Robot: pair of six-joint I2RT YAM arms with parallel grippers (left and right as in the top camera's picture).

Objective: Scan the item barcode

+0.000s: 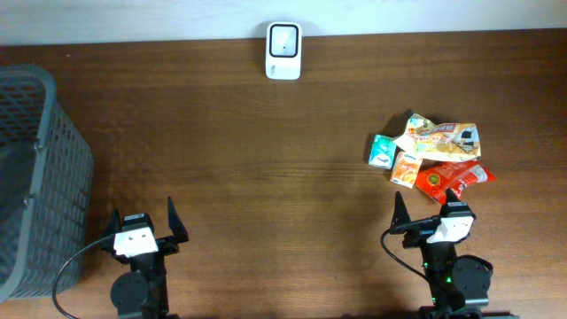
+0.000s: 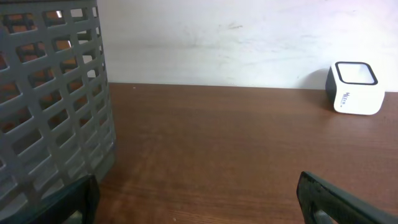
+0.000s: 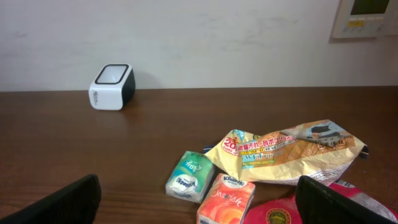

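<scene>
Though near, snacks [image 1: 440, 140] beyond right gripper [image 1: 427, 206]

Four packets [image 1: 438, 138] (two tissue packs [image 1: 383, 151]) — one scanner [image 1: 283, 39], one basket [image 1: 64, 182]

The overhead camera looks straight down on the table [image 1: 248, 177]. Both wrist cameras sit low, facing the far wall [image 2: 217, 37]; both catch the scanner [image 2: 354, 90] (top centre overhead).

Dark wooden table [image 1: 266, 177], grey mesh basket [image 1: 35, 177] just left of the left gripper [image 1: 143, 213], white scanner [image 1: 283, 50] at the far edge well ahead of both grippers, just ahead of the right gripper [image 1: 427, 208] a green tissue pack [image 1: 382, 151], orange pack [image 1: 406, 168], red pouch [image 1: 452, 177] and yellow snack bag [image 1: 438, 137] heaped together
</scene>
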